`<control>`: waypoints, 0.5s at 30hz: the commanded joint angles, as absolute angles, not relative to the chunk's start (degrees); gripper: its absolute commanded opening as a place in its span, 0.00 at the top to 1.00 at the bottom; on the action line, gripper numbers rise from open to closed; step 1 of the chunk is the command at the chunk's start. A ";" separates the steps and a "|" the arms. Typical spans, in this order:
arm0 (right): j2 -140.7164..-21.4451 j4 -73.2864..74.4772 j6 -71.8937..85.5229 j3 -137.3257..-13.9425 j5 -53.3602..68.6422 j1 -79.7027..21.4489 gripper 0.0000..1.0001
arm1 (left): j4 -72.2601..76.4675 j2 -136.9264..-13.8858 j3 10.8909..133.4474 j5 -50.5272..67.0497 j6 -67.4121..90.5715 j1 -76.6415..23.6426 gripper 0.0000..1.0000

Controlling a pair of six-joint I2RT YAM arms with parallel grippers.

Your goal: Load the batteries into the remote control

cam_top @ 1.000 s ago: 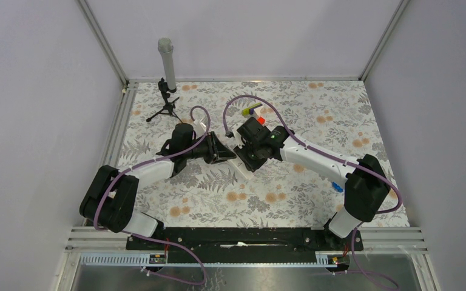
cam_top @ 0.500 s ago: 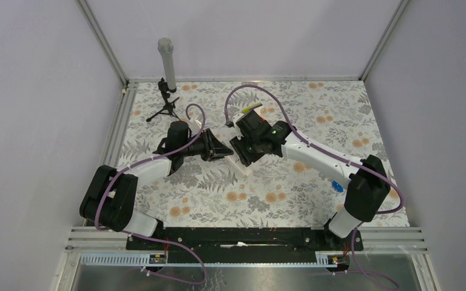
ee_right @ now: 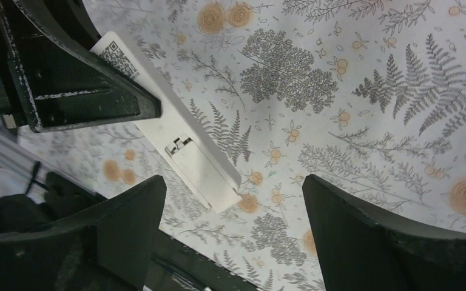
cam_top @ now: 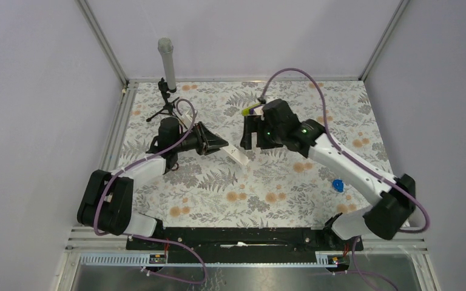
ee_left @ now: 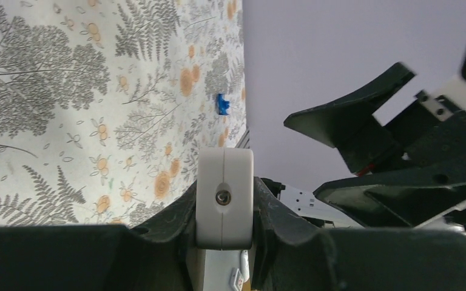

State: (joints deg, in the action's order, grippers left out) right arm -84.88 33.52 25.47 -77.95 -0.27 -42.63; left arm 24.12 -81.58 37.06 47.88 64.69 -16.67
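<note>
While the left end effector is clamped on one end of the remote control, the right end effector hangs just beyond the other end with its jaws spread wide and nothing between them. From the left wrist view the white bar is seen end-on, pinched on both flat sides by the dark fingers, with a small round screw or socket in the middle of its end face. From the right wrist view the remote control runs diagonally out of the left end effector's fingers at the upper left down toward the gap between the right end effector's own fingertips; its free end lies just ahead of that gap, touching neither finger. The side turned to this camera carries a QR label near the gripped end and a small latch about midway along. The free end is held above the floral bench. A blue piece lies on the bench well to the right of and nearer than the right end effector, and a small yellow-green object sits just beyond it. A small tripod carrying a grey tube stands beyond and to the left of the left end effector.
</note>
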 commanded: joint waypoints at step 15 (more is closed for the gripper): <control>-66.65 0.59 59.09 -56.87 5.18 -41.57 0.08 | 24.44 -73.60 48.94 49.54 75.85 -14.59 1.00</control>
